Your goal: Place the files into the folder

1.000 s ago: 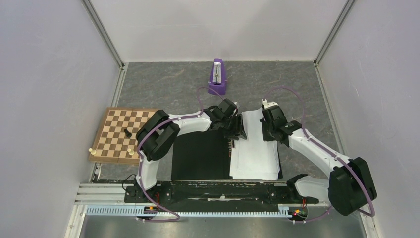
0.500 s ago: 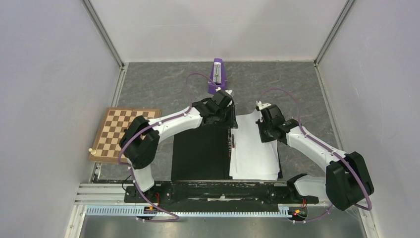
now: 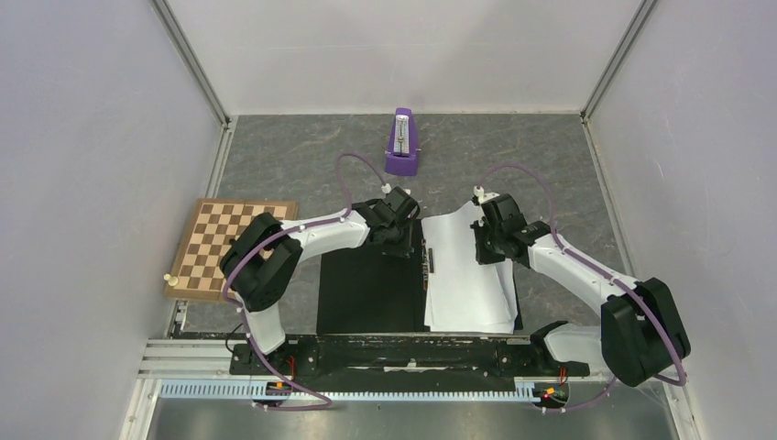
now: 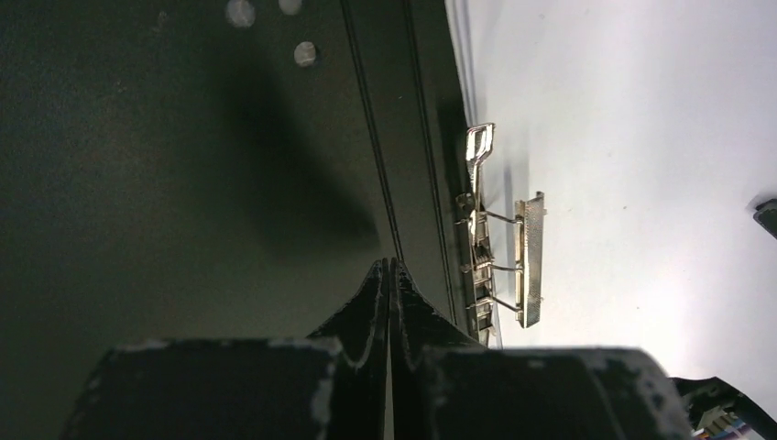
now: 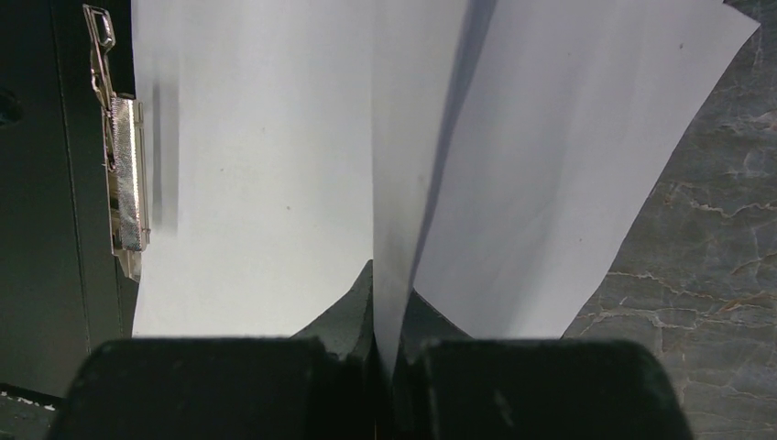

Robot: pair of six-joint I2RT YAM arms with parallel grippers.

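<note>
Right wrist view: files (image 5: pixel 275 165) lie on the right half of the open folder (image 5: pixel 55 229), with one sheet's edge lifted.
Right gripper (image 5: pixel 374 286): jaws closed on that lifted sheet.
Left gripper (image 4: pixel 389 275): jaws pressed together, holding nothing, over the folder's black left half beside the spine clip (image 4: pixel 518 257).
Step in hand: I judge it to be seating the sheet. I would lower it flat, edge square to the clip, before letting go.
Count: one folder; one clip; at least two sheets, stack total unclear; one chessboard (image 3: pixel 220 247); one purple metronome (image 3: pixel 401 142).
</note>
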